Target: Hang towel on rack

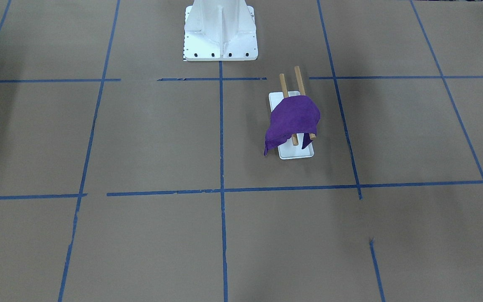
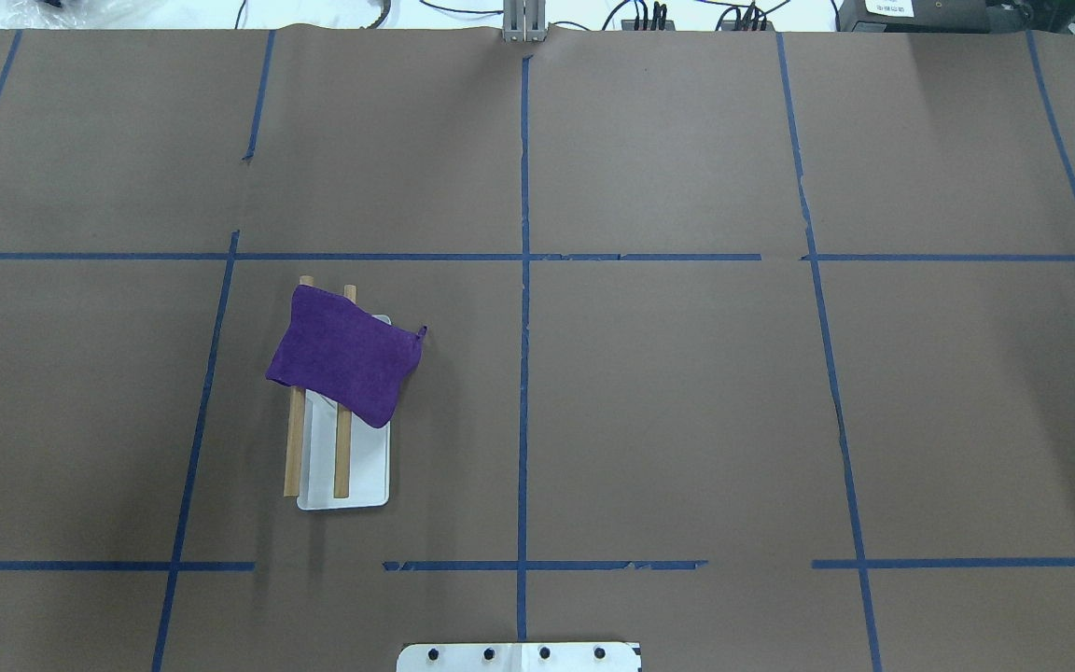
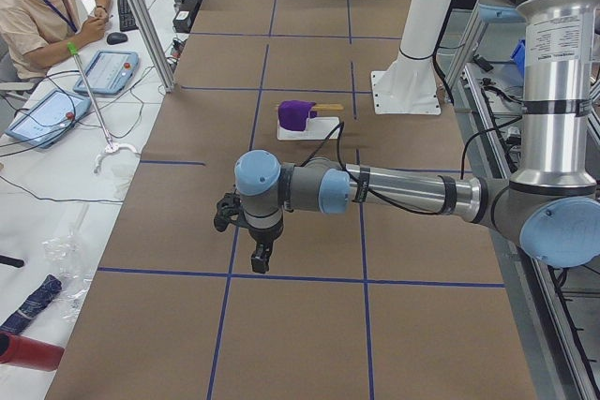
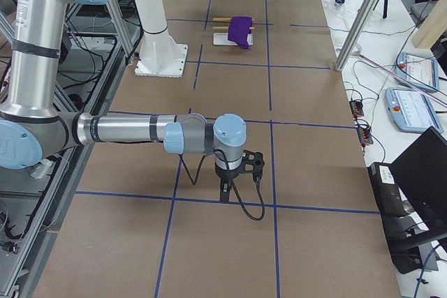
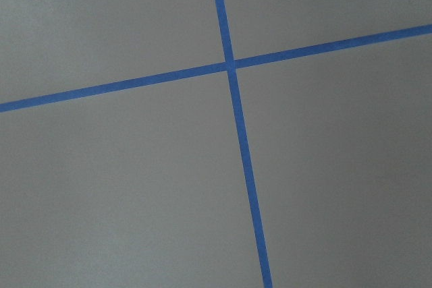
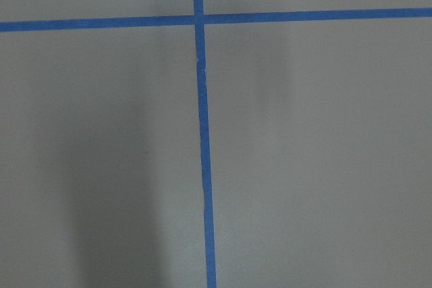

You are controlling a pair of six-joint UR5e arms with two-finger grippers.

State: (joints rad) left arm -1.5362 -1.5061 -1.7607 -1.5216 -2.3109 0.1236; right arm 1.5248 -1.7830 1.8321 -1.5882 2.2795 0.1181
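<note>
Towel (image 2: 342, 359): deep purple, left of centre in the overhead view. It is draped over both dowels (image 2: 293, 448) of the rack (image 2: 365, 481), leaving their upper ends sticking out, with one corner hanging off at the right.

Left gripper (image 3: 262, 258): centre of the left side view, pointing down over the bench (image 2: 687, 420). Open and holding nothing. The towel is well apart, higher in the frame.

Right gripper (image 4: 225, 192): centre of the right side view, pointing down. Open and holding nothing. The towel is well apart, near the top edge.
</note>
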